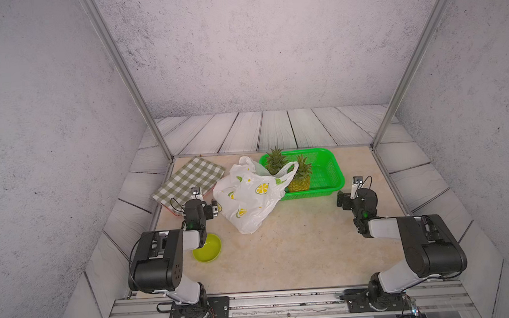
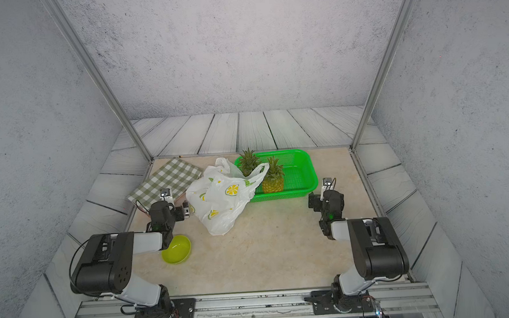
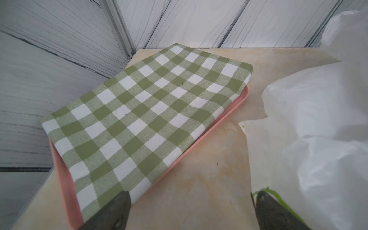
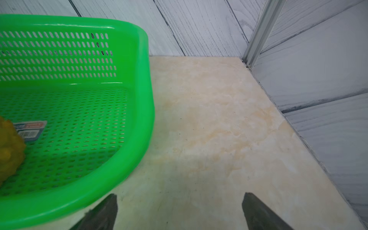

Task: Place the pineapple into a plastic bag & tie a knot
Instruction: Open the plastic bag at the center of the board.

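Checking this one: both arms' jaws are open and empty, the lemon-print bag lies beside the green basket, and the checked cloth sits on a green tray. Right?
Not quite: the tray under the checked cloth is pink, not green, as the left wrist view shows. The rest holds: the left gripper and right gripper have open, empty jaws, and the plastic bag lies beside the green basket.

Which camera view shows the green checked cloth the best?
The left wrist view: the checked cloth fills it, lying on a pink tray. Both top views show it small, partly behind the left arm. The right wrist view does not show it.
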`<control>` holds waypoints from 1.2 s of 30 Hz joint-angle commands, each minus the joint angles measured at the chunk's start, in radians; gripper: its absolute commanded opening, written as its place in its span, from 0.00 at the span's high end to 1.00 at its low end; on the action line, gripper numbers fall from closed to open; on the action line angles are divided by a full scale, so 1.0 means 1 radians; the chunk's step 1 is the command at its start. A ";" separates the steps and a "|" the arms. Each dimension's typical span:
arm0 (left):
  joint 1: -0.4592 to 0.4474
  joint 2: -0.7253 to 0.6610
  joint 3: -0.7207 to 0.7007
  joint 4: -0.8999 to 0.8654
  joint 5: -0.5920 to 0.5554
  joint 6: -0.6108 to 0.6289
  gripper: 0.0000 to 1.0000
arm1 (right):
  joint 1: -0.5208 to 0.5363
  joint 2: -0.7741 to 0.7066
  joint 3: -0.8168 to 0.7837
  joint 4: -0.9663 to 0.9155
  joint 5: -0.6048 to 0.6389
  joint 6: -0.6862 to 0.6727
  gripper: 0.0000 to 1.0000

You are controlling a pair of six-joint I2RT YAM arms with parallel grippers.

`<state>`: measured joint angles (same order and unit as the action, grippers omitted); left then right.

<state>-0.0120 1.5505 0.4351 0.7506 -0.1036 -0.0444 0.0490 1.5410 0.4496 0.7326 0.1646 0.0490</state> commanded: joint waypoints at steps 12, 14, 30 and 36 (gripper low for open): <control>0.010 -0.018 0.018 -0.005 0.004 0.009 0.00 | -0.006 -0.007 0.006 -0.001 -0.008 -0.002 0.01; 0.010 -0.018 0.017 -0.003 0.004 0.010 0.01 | -0.005 -0.007 0.005 0.000 -0.008 -0.001 0.01; 0.010 -0.018 0.016 -0.001 0.004 0.009 0.00 | -0.014 -0.007 0.009 -0.008 -0.028 0.002 0.01; 0.010 -0.019 0.016 0.000 0.005 0.010 0.00 | -0.014 -0.006 0.012 -0.010 -0.028 0.001 0.01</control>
<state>-0.0120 1.5509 0.4351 0.7506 -0.1040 -0.0444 0.0380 1.5410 0.4496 0.7296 0.1474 0.0494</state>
